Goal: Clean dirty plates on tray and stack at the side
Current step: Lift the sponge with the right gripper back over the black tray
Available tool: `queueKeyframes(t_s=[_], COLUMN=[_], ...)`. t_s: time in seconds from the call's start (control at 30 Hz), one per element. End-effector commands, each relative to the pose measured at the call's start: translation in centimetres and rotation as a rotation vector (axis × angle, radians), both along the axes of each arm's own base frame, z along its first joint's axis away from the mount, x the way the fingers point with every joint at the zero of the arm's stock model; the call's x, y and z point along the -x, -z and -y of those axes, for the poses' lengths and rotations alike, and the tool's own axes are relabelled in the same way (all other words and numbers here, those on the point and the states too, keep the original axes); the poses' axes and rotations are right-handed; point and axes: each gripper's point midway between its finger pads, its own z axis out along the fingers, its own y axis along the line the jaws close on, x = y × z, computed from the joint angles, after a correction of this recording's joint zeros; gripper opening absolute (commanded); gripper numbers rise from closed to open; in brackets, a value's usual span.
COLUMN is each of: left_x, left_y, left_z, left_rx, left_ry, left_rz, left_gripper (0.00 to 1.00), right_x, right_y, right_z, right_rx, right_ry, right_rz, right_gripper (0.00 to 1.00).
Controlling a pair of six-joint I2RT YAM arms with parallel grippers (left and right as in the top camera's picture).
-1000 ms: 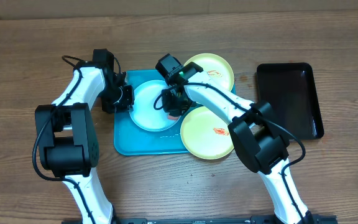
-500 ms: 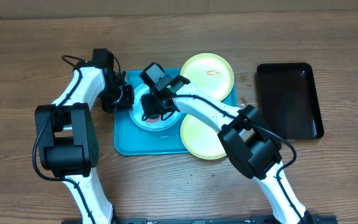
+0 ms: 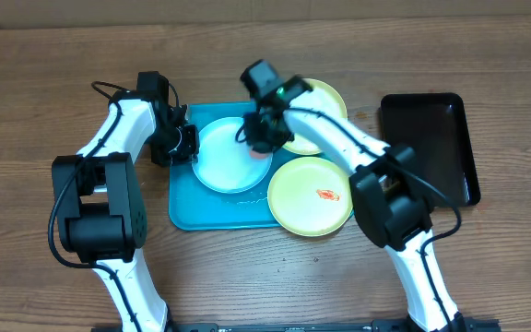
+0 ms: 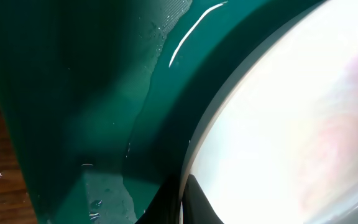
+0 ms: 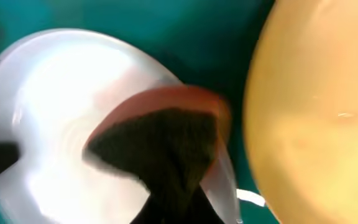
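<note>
I can read no text, label, brand, number or sign in any of my three views.

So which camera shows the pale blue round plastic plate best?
The overhead view: the pale blue round plastic plate lies nearly whole on the turquoise rectangular plastic tray. Left wrist shows only its overexposed edge; right wrist shows it blurred behind a reddish object.
</note>
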Motion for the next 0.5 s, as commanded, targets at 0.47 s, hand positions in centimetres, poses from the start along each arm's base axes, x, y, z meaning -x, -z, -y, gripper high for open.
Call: queueKeyframes(t_s=[0.47], left_x=[-0.2], left_y=[1.1], left_z=[0.0], left_rx=[-0.009], left_ry=[-0.002], left_rz=[-0.008], left_gripper=[0.04], right_x=[-0.8], right_y=[-23.2], right_z=[19.6], right_rx=[-0.080], right_ry=[0.308], right_rz=[0.193], right_gripper=[0.04])
